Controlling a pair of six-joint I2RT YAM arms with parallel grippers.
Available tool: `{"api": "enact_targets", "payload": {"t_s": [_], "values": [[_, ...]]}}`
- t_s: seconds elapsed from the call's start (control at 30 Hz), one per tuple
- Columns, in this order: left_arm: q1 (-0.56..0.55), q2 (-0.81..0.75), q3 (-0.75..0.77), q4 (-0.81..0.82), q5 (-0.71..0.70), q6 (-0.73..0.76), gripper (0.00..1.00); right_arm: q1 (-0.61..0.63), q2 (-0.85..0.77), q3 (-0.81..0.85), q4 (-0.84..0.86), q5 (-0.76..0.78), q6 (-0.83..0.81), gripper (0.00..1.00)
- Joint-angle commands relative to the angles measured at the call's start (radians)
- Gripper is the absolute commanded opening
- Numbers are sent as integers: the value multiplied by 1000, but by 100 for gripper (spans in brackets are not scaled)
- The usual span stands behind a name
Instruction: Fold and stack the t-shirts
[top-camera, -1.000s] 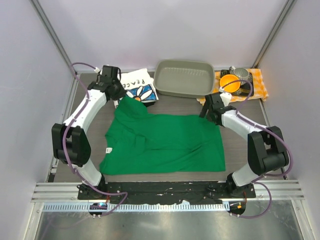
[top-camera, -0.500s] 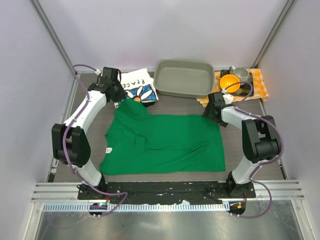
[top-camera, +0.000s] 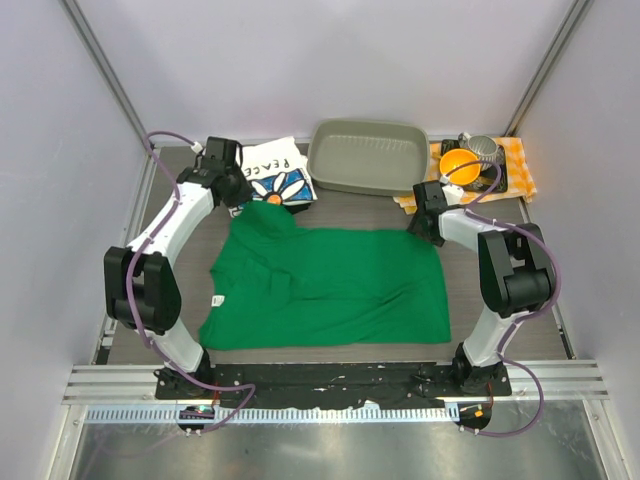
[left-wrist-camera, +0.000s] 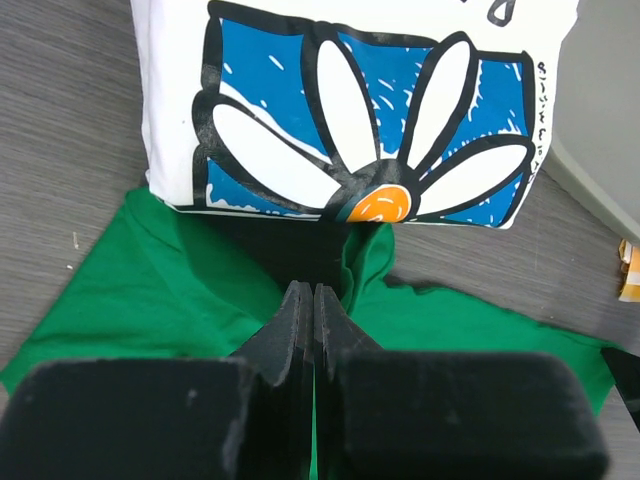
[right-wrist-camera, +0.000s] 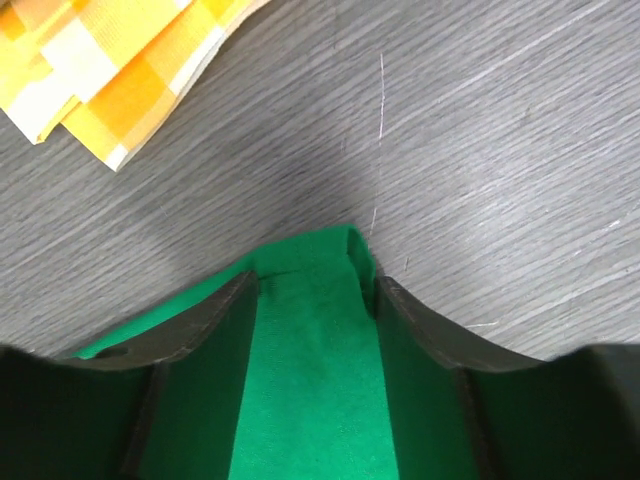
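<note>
Fabric covered part of the tabletop (top-camera: 370, 208): the green t-shirt (top-camera: 330, 285) lay spread flat across the middle, unmoved over the last second as far as we could see. The white PEACE t-shirt (top-camera: 278, 172) sat folded at the far left, touching the green one's far left corner. Of the two arms, only the right arm (top-camera: 510, 270) had moved: its elbow had drawn in toward the shirt, settling the right jaws over the far right corner. The left arm (top-camera: 165, 235) had barely shifted, and the left jaws stayed pressed together on a pinch of green cloth just beside the white shirt. The right jaws had stood wide a second earlier and had since narrowed. In the right wrist view they were still spread, one on either side of the green corner, with cloth lying between them and the orange-and-white checked cloth (right-wrist-camera: 110, 70) a little beyond. We judged that the grasp on this second corner was under way but not yet made; once it closed, both far corners would be held and a first fold toward the near edge could begin. The green shirt was not stacked yet.
</note>
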Motion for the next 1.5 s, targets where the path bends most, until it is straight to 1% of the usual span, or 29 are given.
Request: {"api": "enact_targets", "payload": {"t_s": [0.0,0.03,0.1,0.13,0.2,0.23,0.3,0.33,0.37,0.5,0.63,0.8,0.97,1.07,1.1,1.23,1.4,1.47], "values": [[9,-12,-11,15,6,24,0,-6,24,25,33,6,9,51],[10,-14,-13,15,6,23,0,-4,28,24,33,5,7,45],[13,-22,-23,17,3,26,0,-4,29,24,33,3,7,41],[13,-25,-26,17,3,24,0,-4,29,22,34,1,6,33],[13,-35,-39,20,3,23,0,-4,25,21,31,3,4,28],[13,-40,-40,18,3,23,0,-4,20,16,32,1,1,22],[15,-55,-49,14,-1,23,0,-3,0,7,40,-3,-3,15],[15,-64,-54,15,0,23,0,-1,-8,-7,43,-5,-7,4],[15,-72,-60,17,6,21,0,0,-15,-12,45,-2,-8,1],[13,-138,-97,23,29,14,0,25,-77,-41,43,29,-31,1],[13,-251,-144,20,41,8,0,63,-161,-58,11,54,-48,1],[12,-382,-210,-6,58,7,0,112,-230,-81,-35,122,-77,1],[12,-494,-282,-60,69,24,0,158,-300,-107,-90,153,-77,1],[9,-589,-350,-81,63,18,0,195,-337,-133,-128,181,-57,1],[7,-642,-368,-101,54,12,0,207,-363,-142,-156,187,-47,1],[7,-771,-451,-155,45,-17,0,223,-449,-173,-230,212,-4,1],[3,-942,-542,-225,52,-71,0,235,-572,-216,-294,172,36,1],[2,-977,-559,-265,69,-77,0,241,-586,-219,-329,156,55,1]]}}
